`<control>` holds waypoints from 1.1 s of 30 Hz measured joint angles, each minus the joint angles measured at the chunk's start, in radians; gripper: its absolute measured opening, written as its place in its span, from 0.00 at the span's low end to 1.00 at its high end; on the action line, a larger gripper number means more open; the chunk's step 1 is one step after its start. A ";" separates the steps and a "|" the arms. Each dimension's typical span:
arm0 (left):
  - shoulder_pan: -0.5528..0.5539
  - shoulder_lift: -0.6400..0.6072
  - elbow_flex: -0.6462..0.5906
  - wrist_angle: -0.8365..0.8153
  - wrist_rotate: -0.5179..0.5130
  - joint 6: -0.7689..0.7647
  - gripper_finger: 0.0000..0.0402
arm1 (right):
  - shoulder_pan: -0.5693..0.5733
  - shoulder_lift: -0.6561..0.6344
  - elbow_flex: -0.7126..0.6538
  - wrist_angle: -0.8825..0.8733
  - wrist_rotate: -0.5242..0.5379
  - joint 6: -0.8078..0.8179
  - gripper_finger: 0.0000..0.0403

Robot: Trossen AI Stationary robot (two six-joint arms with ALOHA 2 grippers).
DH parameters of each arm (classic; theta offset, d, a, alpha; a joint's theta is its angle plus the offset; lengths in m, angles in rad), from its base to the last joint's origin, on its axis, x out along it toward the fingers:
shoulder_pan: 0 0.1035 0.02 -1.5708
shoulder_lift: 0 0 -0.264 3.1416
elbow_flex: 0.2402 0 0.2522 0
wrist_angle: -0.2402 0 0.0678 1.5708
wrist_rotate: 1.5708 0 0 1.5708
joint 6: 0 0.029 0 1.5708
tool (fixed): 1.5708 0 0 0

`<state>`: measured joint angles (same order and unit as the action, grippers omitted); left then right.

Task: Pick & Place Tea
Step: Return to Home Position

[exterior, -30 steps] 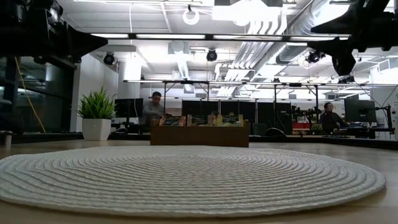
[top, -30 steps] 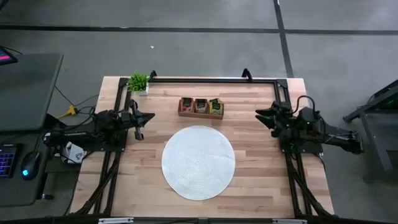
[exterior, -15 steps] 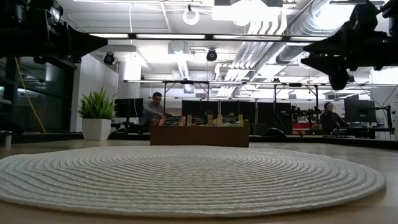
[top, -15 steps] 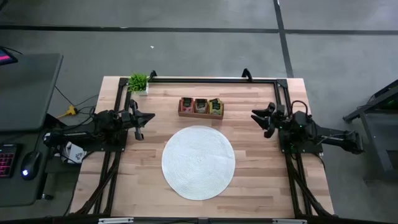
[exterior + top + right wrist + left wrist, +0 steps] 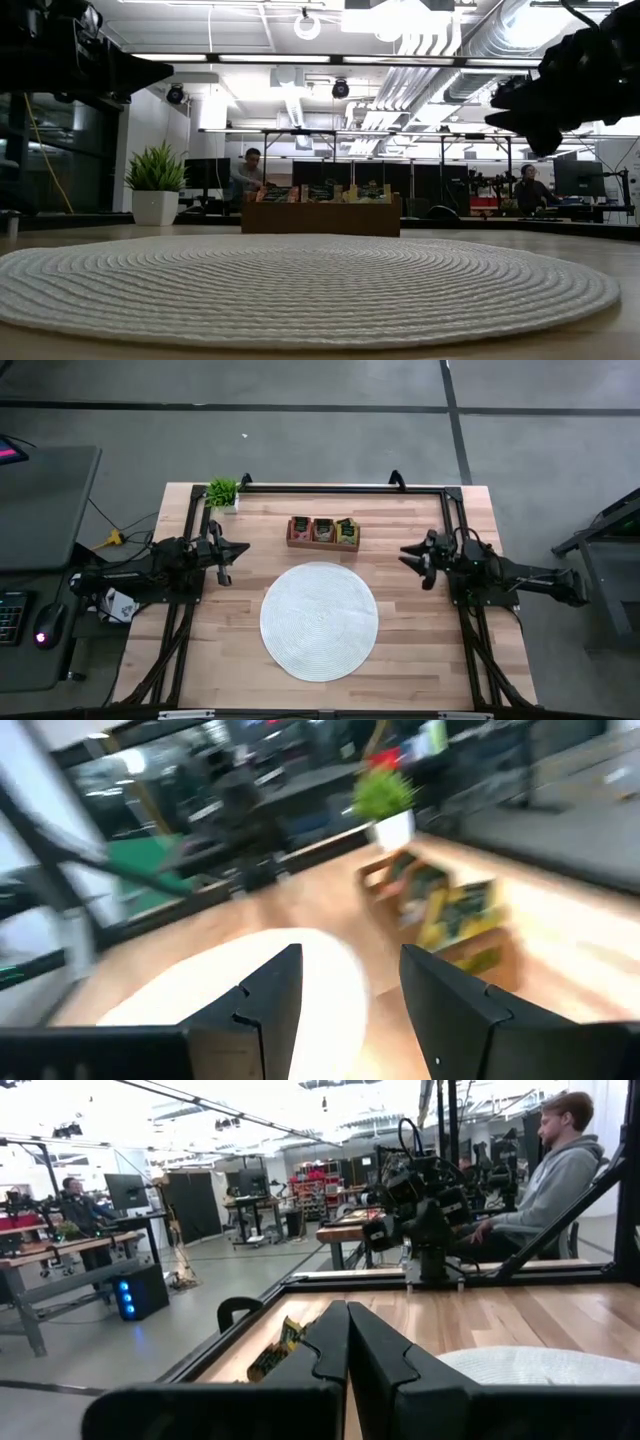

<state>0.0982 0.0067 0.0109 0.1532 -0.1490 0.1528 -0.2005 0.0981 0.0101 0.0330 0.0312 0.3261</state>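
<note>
Brown wood first: the three-compartment tray (image 5: 310, 546) sits at the far side of your table, just beyond the round white mat (image 5: 318, 621). The tea (image 5: 323, 529) is all in it, with packets in each of the three compartments. In the low view their tops stand up above the tray's front wall. A small potted plant (image 5: 222, 491) stands near the far left corner, well apart from the tray.

Your left gripper (image 5: 240, 546) hangs over the left side of the table, pointing inward. Its wrist view shows the two fingers (image 5: 330, 1342) pressed together with nothing between them.

Your right gripper (image 5: 408, 554) hangs over the right side, pointing toward the middle and well clear of the tray. Its fingers (image 5: 272, 982) stand apart with an empty gap, so it carries nothing.

A person (image 5: 560, 1170) sits in the room behind the right arm
</note>
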 joint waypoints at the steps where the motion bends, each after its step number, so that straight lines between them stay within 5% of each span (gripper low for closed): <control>1: 0.000 0.000 0.000 0.000 0.000 0.000 0.00 | 0.000 0.000 0.000 -0.003 -0.037 0.022 0.41; 6: 0.000 0.000 0.000 0.000 0.000 0.000 0.00 | 0.000 0.001 0.000 0.005 -0.156 0.152 0.41; 33: 0.000 0.000 0.000 0.001 -0.001 0.000 0.00 | 0.000 0.001 0.000 0.002 -0.136 0.164 0.41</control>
<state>0.0982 0.0067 0.0109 0.1539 -0.1497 0.1523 -0.2005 0.0990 0.0101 0.0349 -0.1047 0.4900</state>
